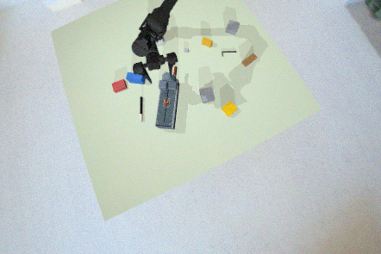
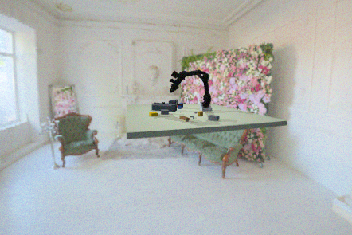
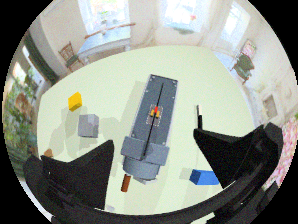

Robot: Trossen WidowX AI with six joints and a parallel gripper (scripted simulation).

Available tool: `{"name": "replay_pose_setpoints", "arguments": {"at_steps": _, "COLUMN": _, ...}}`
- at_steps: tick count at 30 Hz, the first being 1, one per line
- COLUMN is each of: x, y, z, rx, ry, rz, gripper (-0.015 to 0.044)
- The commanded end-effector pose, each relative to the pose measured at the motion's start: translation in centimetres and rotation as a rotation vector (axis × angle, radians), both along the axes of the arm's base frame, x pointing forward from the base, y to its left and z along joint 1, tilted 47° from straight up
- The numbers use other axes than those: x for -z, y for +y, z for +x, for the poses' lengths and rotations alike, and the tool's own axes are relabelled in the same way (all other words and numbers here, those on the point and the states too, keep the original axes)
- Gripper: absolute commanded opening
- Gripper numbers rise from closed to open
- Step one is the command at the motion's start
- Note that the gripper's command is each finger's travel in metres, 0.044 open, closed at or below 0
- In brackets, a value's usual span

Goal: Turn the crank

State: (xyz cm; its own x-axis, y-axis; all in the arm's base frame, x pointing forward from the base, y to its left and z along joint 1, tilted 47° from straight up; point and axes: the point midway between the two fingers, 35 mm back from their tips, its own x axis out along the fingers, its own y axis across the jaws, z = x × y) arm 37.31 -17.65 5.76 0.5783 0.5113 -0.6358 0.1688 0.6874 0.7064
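Pale green table (image 1: 129, 170) (image 2: 223, 123) (image 3: 200, 65), bearing the machine (image 1: 167, 112) (image 2: 164, 107) (image 3: 155, 92); above its crank end, the gripper (image 1: 160, 79) (image 2: 171, 91) (image 3: 154, 137), fingers apart, empty
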Motion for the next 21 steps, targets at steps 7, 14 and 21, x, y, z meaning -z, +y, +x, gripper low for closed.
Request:
{"name": "replay_pose_setpoints", "arguments": {"at_steps": 7, "x": 2.4, "y": -0.5, "z": 1.0, "rx": -0.04, "ry": -0.052, "rz": 0.02, "gripper": 0.044}}
{"name": "replay_pose_setpoints", "arguments": {"at_steps": 14, "x": 5.0, "y": 2.2, "z": 1.0, "rx": -0.04, "ry": -0.053, "rz": 0.021, "gripper": 0.044}}
{"name": "replay_pose_setpoints", "arguments": {"at_steps": 21, "x": 5.4, "y": 2.8, "z": 0.9, "rx": -0.04, "ry": -0.053, "rz": 0.022, "gripper": 0.044}}
